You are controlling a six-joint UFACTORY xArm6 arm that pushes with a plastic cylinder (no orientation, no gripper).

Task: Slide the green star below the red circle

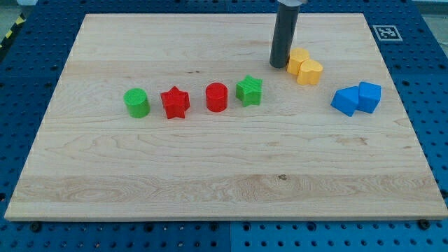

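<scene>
The green star (249, 90) sits on the wooden board (210, 168), touching or almost touching the right side of the red circle (217, 97). My tip (279, 66) is up and to the right of the green star, a short gap away, and right beside the left edge of the yellow blocks (304, 66).
A red star (175, 102) and a green cylinder (137, 102) lie left of the red circle in the same row. Two yellow blocks sit together at the upper right. Two blue blocks (358, 99) sit together at the right.
</scene>
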